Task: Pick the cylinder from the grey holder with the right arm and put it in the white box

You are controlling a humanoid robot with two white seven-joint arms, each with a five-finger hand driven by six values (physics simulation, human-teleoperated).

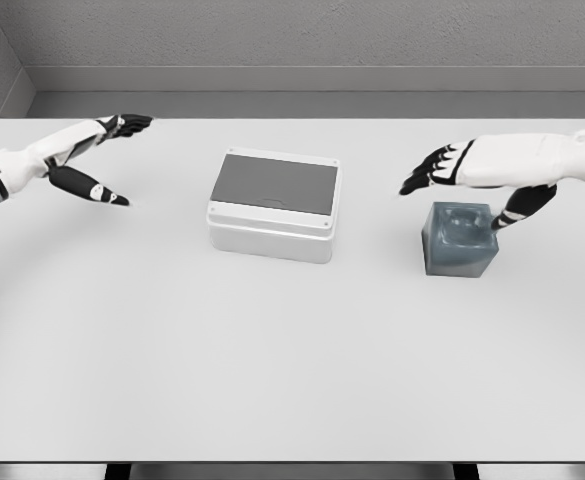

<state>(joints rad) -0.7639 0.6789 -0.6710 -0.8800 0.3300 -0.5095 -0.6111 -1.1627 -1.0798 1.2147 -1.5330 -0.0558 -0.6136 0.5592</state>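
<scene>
Two things sit on the white table (272, 370): the grey holder (458, 240) at right, and the white box (274, 205) mid-table, slightly farther. No cylinder can be made out in the holder. Above it the right hand (462, 168) hovers, fingers extended, grasping nothing; far left, the left hand (97, 150) is likewise released.

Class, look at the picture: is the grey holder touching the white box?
Apart. The head view shows a strip of bare table between the white box and the grey holder to its right.
</scene>
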